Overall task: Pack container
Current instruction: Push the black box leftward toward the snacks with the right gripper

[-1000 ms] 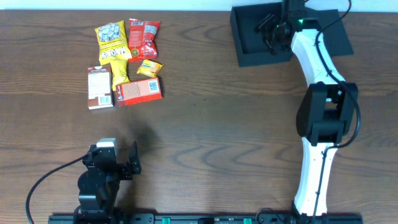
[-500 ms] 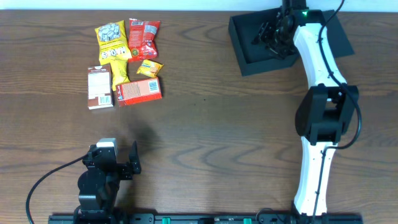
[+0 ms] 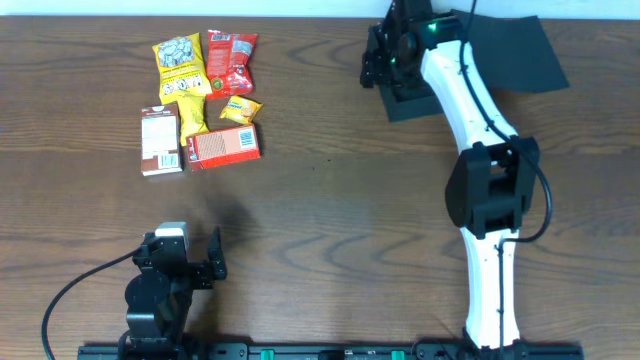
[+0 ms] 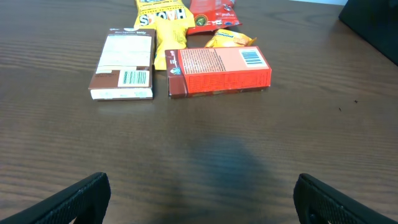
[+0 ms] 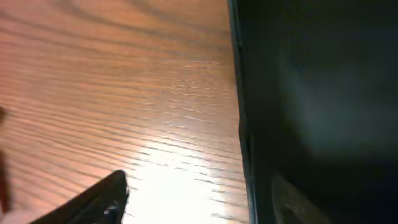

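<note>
Container (image 3: 410, 100) packing has not started, so read the table (image 3: 330, 210) from your left. The left gripper (image 4: 199, 202) rests at the near edge, jaws spread wide and empty. It looks at the snacks: a brown-and-white box (image 3: 160, 142), yellow packets (image 3: 178, 68), a red-orange carton (image 3: 225, 146) and a red packet (image 3: 231, 60), all well apart from the container. That black box sits on the far side, to the right, its lid (image 3: 515, 52) thrown back. The change is there: the right gripper (image 3: 383, 58), over the box's middle a second ago, has swung to its left wall. Its fingers (image 5: 102, 199) stand apart, straddling that wall without pinching it. Expect a nudge or regrasp, not a pick.
</note>
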Controlling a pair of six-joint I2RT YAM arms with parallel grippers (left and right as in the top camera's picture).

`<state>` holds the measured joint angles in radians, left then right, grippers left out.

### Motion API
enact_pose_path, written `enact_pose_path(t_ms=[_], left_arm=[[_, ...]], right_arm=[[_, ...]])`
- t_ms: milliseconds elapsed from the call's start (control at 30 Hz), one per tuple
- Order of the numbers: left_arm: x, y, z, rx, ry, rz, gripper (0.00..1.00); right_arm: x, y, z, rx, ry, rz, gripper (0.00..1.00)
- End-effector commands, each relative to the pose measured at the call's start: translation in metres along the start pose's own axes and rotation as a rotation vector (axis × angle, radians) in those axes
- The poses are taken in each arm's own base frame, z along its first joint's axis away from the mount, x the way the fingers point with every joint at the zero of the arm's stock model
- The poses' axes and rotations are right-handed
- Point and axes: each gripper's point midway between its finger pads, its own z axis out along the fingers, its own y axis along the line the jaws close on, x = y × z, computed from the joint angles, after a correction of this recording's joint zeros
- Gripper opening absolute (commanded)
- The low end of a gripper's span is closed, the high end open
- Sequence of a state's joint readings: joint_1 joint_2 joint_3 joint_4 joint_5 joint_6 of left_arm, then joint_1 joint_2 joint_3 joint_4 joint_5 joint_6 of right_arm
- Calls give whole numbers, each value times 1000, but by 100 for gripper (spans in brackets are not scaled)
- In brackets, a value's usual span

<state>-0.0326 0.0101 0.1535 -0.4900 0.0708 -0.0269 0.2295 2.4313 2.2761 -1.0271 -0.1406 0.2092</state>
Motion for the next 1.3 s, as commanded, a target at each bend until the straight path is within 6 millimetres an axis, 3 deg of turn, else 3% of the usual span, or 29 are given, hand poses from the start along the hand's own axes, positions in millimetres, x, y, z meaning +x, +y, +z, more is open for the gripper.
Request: enact_pose_path(t_ms=[0,100,467,667,733,767,1033,1267], left_arm=[[5,4,2,-18,8,-13,95],[5,4,2,-18,8,-13,95],[5,4,2,-18,8,-13,95],[5,4,2,-18,8,-13,95],[5,4,2,-18,8,-13,95],[5,4,2,-18,8,-13,95],[5,4,2,-18,8,-13,95],[5,4,2,-18,8,-13,95]], right_arm=[[-9,-12,-4,75,-32,-65,64],[-9,-14,-3,88,-33,-113,46],[-5,-25,10,141,-9,-185,40],[-3,-24,15,140,0,-221,19],[-1,-22,15,140,6,-235,4],[0,-21,15,139,10,-241,2],[39,-7,14,138,161,-316,2],[86,27,10,123,317,-428,2]])
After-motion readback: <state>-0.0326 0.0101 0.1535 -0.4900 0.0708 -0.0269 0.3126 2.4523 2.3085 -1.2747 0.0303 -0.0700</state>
